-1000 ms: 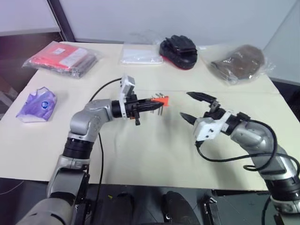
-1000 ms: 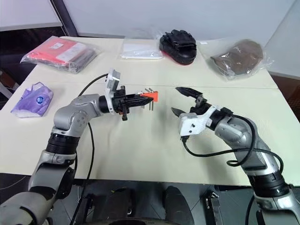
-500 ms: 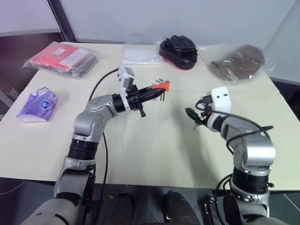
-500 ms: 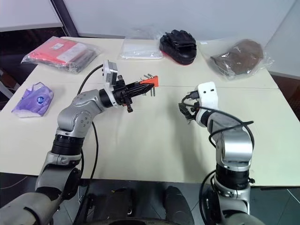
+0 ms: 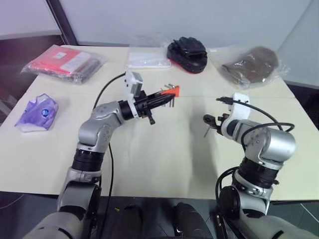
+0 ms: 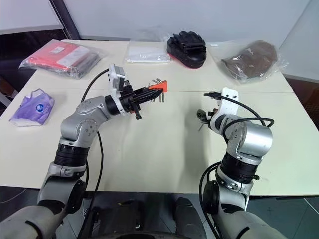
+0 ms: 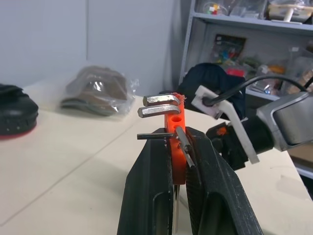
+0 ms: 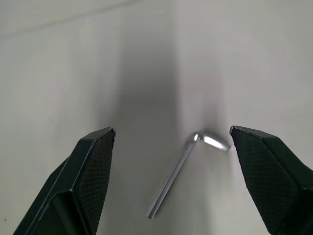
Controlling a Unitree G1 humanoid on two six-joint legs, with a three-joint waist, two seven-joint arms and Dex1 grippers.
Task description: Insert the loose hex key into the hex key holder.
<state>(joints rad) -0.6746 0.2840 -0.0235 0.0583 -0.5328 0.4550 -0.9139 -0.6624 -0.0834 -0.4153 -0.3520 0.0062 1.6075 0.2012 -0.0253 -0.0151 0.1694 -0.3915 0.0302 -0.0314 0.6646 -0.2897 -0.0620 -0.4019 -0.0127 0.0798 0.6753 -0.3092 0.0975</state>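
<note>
Left gripper (image 5: 162, 97) is clamped on the hex key holder (image 5: 173, 91), held up above the table (image 5: 159, 149) around mid-scene, gripper aimed to the right and slightly upward. In the left wrist view the orange block (image 7: 174, 125) sits pinched between the two black fingers (image 7: 151, 186), with the stored keys (image 7: 159, 105) sticking out sideways across the gripper's line, bent ends at the top of the block. Right gripper (image 8: 171, 142) has its fingers wide apart, angled down at the table on the right side. The loose hex key (image 8: 183, 159) lies flat on the table between those spread fingers, touching neither as far as I can tell; short bent leg sits close to one finger (image 8: 266, 161). In the head view its long leg (image 5: 206, 132) runs roughly near-to-far, just left of the right gripper.
</note>
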